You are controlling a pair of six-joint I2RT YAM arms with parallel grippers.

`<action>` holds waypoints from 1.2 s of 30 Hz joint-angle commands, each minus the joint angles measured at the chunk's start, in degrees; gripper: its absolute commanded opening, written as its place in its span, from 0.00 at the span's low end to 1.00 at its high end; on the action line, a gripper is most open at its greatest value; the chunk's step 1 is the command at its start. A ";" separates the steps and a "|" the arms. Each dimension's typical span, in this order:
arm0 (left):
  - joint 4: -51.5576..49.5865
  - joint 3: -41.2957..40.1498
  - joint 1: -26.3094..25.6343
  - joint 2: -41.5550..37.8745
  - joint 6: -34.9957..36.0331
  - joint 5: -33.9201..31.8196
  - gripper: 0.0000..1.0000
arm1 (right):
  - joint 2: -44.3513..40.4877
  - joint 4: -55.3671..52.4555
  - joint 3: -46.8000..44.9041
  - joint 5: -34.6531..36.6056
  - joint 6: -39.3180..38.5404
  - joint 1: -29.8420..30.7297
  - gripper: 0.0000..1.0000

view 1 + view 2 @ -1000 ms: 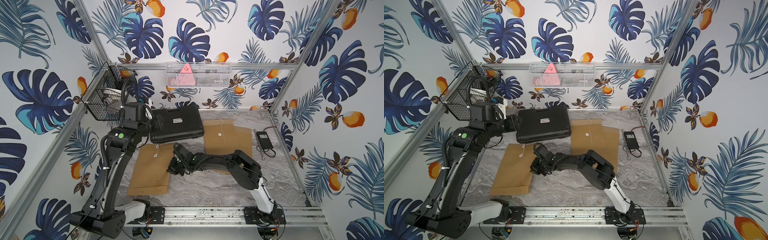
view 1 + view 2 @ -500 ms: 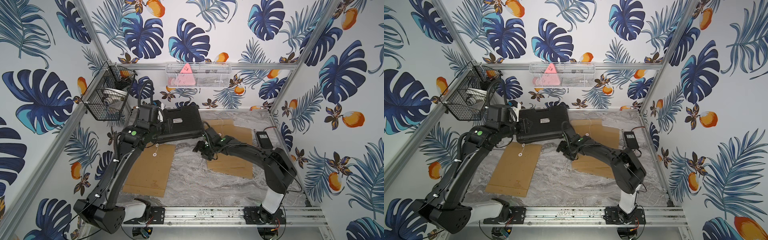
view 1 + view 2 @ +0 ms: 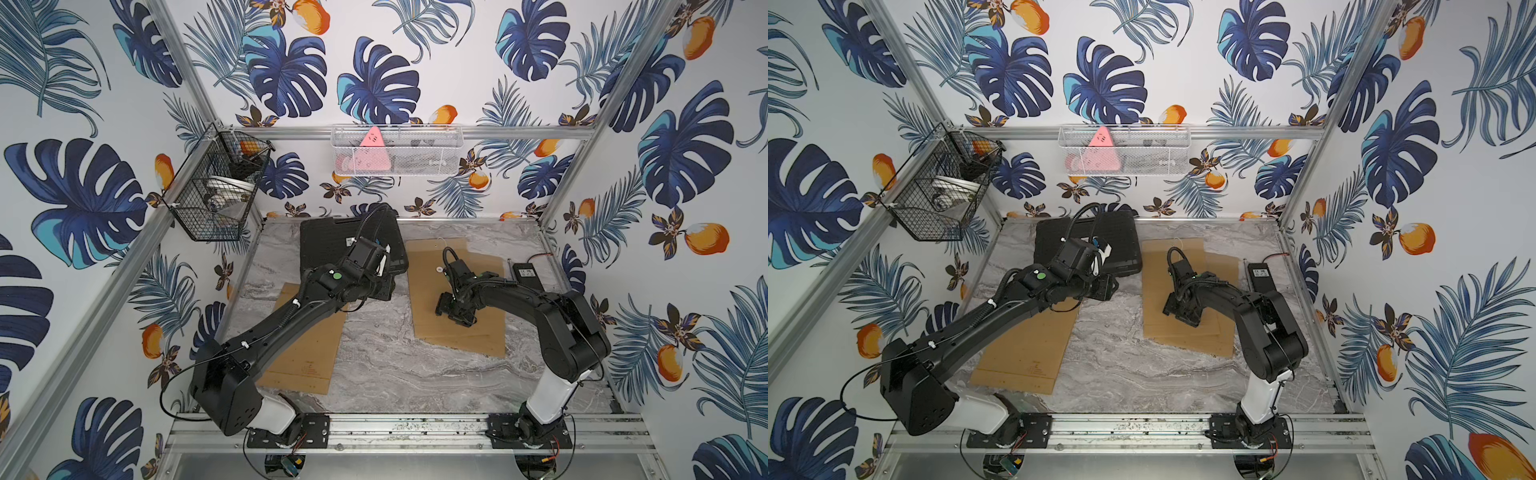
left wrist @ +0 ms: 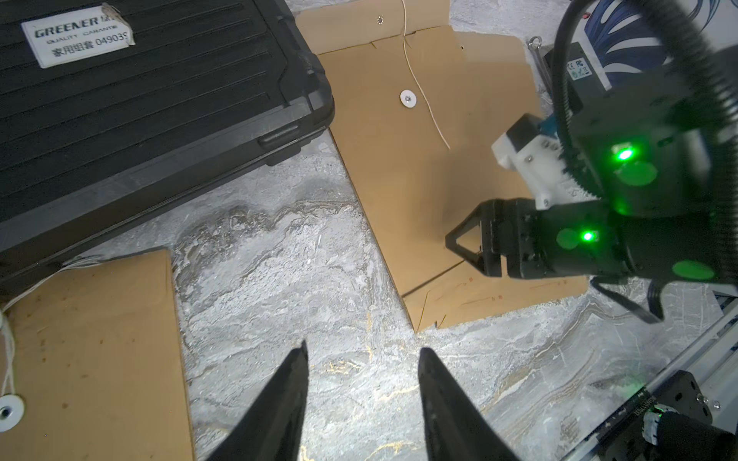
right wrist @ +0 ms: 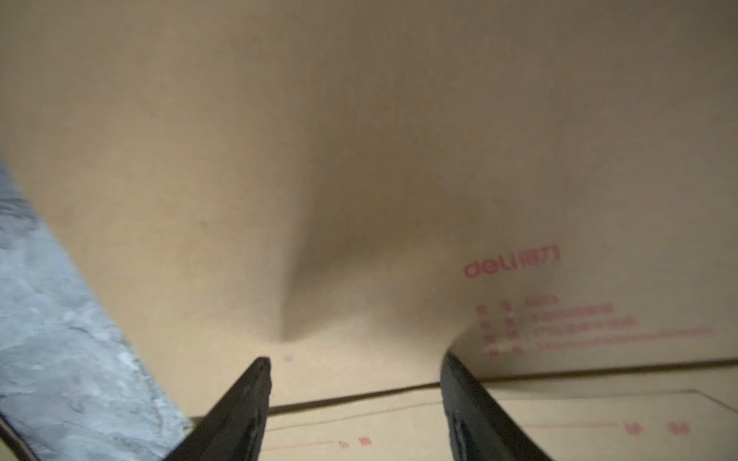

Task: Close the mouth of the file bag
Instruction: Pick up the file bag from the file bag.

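Right pincer (image 5: pixel 353 363) is sitting spread open, gripping nothing, low over the file bag (image 3: pixel 422 291) that's lying flat right of centre on the counter (image 3: pixel 374 353), I'm guessing to steady it. Left pincer (image 4: pixel 361 351) is hovering open and empty too. Flap (image 4: pixel 351 24) is lying unfolded, string (image 4: pixel 422 92) trailing loose.

On a white label (image 4: pixel 76 34) stuck to the black ribbed plastic case (image 4: pixel 159 111), "GREENER" and "家用组套" with a number beginning 04903 are read. "deli" is printed in red on the brown kraft-paper file bag (image 5: pixel 359 159); the smaller red lines beneath are blurred. CE and FC marks are borne by the black power adapter (image 4: pixel 577 68).
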 commanded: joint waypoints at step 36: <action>25.03 -5.91 1.68 32.17 -11.26 23.68 0.55 | -14.47 5.83 -15.66 -27.14 -12.60 -25.73 0.65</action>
